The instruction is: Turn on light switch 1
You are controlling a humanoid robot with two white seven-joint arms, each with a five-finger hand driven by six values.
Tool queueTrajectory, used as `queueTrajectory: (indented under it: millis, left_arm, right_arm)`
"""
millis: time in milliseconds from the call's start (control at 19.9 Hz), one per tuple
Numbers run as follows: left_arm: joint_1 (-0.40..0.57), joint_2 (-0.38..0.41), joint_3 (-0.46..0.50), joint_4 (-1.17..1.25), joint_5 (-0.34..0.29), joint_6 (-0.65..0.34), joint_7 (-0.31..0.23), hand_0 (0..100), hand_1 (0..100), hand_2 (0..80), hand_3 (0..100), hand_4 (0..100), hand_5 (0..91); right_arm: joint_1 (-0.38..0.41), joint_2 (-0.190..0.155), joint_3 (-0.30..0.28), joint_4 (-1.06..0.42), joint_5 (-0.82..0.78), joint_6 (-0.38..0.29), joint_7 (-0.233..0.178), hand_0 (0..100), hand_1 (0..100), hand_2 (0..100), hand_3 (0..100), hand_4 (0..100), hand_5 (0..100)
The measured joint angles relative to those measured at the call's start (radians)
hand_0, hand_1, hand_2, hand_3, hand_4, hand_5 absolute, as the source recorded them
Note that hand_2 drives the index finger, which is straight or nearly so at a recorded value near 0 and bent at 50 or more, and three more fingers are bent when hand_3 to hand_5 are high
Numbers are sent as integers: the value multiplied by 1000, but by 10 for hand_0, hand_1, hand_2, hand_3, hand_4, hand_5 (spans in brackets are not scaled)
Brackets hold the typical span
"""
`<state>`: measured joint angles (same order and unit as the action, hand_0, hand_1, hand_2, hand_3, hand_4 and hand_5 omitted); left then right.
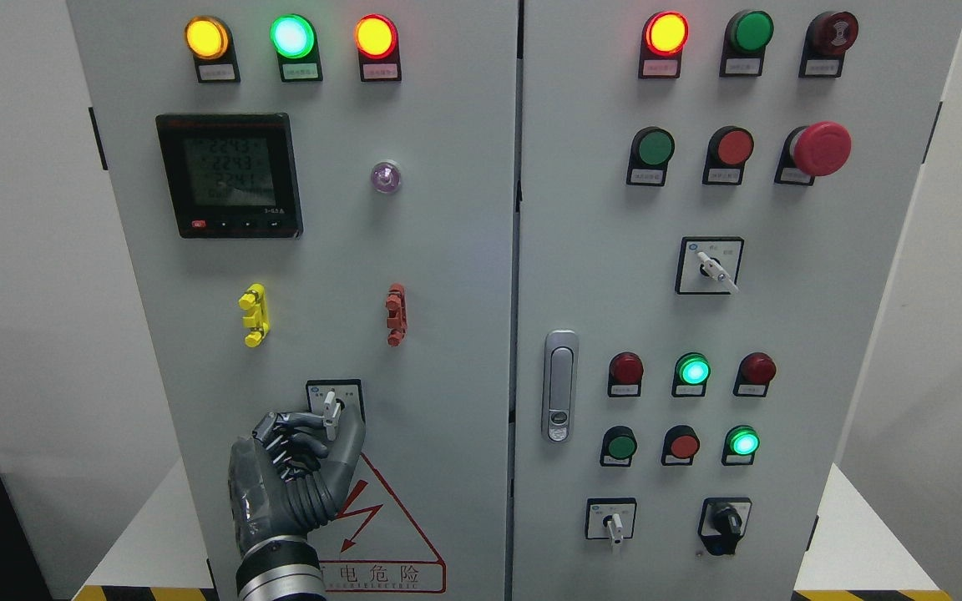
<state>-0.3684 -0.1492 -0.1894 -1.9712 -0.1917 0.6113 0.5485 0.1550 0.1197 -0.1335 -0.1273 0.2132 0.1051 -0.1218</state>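
A rotary switch point(331, 406) with a white lever sits on a black-framed plate low on the left cabinet door; its lever stands roughly upright. My left hand point(297, 467) comes up from the bottom edge, just below and left of the switch. Its fingers point(281, 430) are curled and its thumb point(347, 455) reaches up beside the lever's lower end. Whether thumb and fingers pinch the lever I cannot tell. The right arm does not show.
The left door carries three lit lamps point(291, 36), a digital meter point(229, 175), a yellow clip point(254, 315), a red clip point(396, 314) and a red warning triangle point(381, 534). The right door has a handle point(560, 386), push buttons, an emergency stop point(819, 148) and more rotary switches point(711, 267).
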Motion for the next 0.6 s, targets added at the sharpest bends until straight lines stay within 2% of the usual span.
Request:
queueTrajectory:
  millis: [602]
  left_arm:
    - [-1,0,0,-1,0,2,-3,255,690,605,879,873,768]
  right_arm:
    - [0,0,0,0,0,0,0,54,0,0,0,0,0]
